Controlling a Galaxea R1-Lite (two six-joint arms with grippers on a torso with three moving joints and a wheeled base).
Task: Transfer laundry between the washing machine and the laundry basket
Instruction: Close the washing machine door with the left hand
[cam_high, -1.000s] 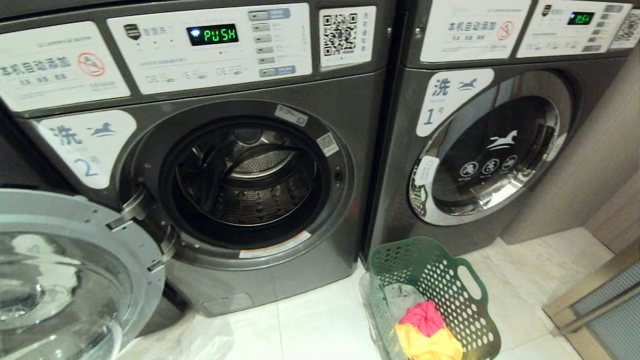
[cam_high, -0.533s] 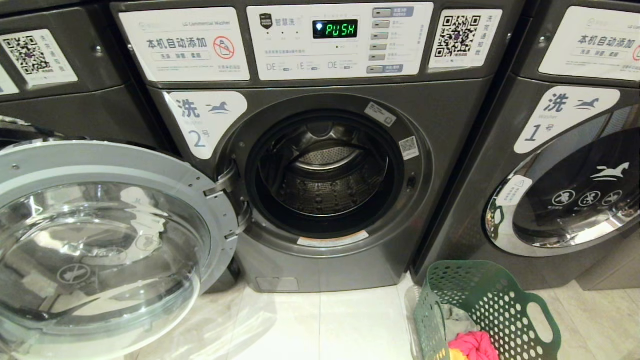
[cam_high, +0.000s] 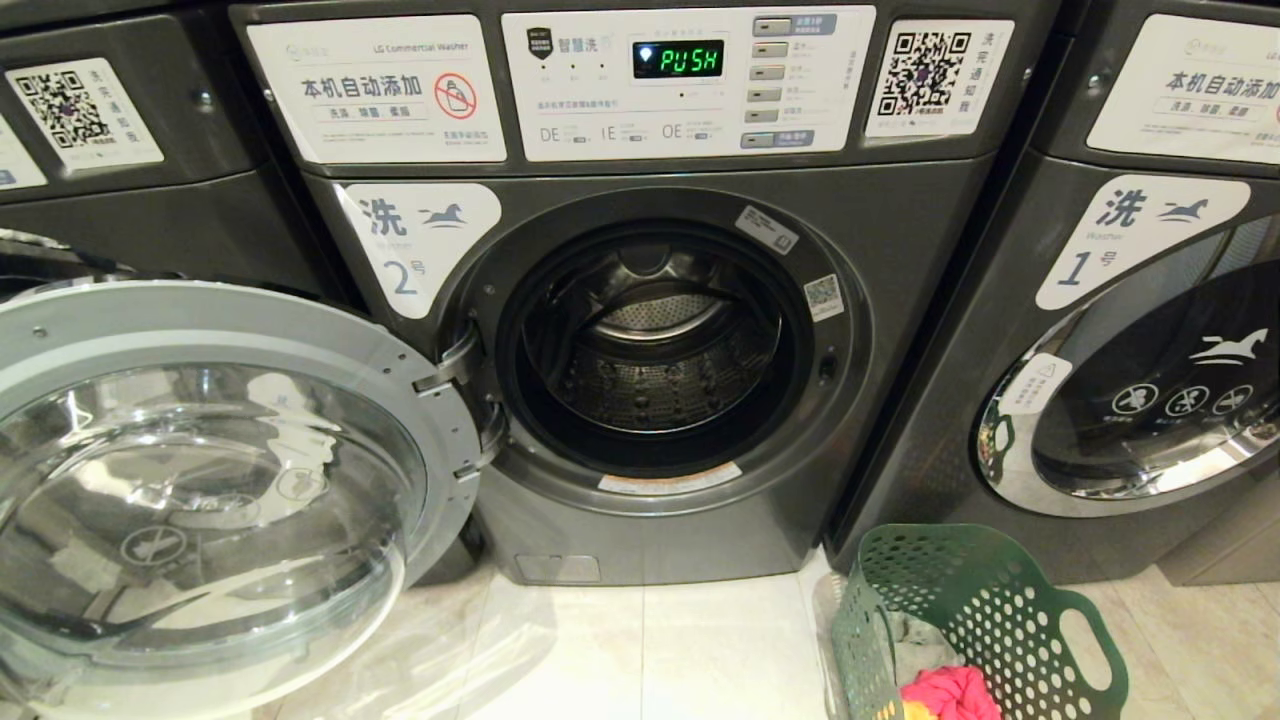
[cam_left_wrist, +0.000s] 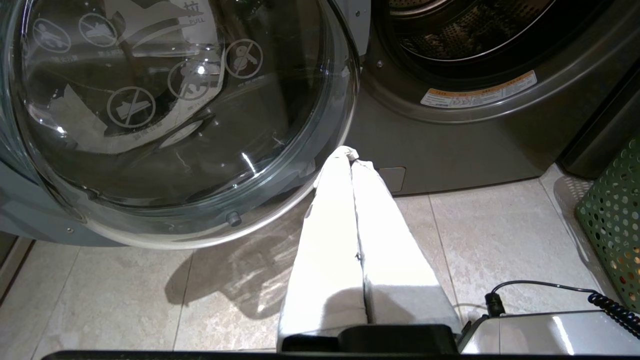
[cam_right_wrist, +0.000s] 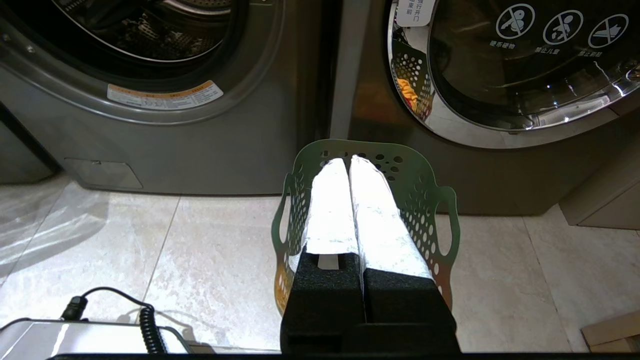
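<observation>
Down at the lower right of the head view, the basket (cam_high: 985, 620) stood on the floor tiles (cam_high: 690, 650) before machine 1 (cam_high: 1130, 400), with pink (cam_high: 955, 692) and grey (cam_high: 915, 640) laundry showing in it and a sliver of yellow at the frame's edge. Machine 2 (cam_high: 650, 350) was straight ahead, its door (cam_high: 200, 480) swung wide to the robot's left, and as far as could be seen the drum (cam_high: 650, 370) held no clothes.

By that layout, the step in hand looked like loading: clothes from basket to drum. To do it well, the right arm was the natural choice, being nearer the basket. It should open wide above the pile, come down inside the rim, take one garment by a thick fold, lift clear of the wall, then carry it well past the drum's lip so nothing trails on the seal. The open door should be kept clear of the left arm.

Neither arm showed in the head view. The left gripper (cam_left_wrist: 350, 156) hung near the door's lower rim, fingers pressed together, holding nothing. The right gripper (cam_right_wrist: 348, 161) hovered over the basket, likewise clenched and empty, touching nothing.
</observation>
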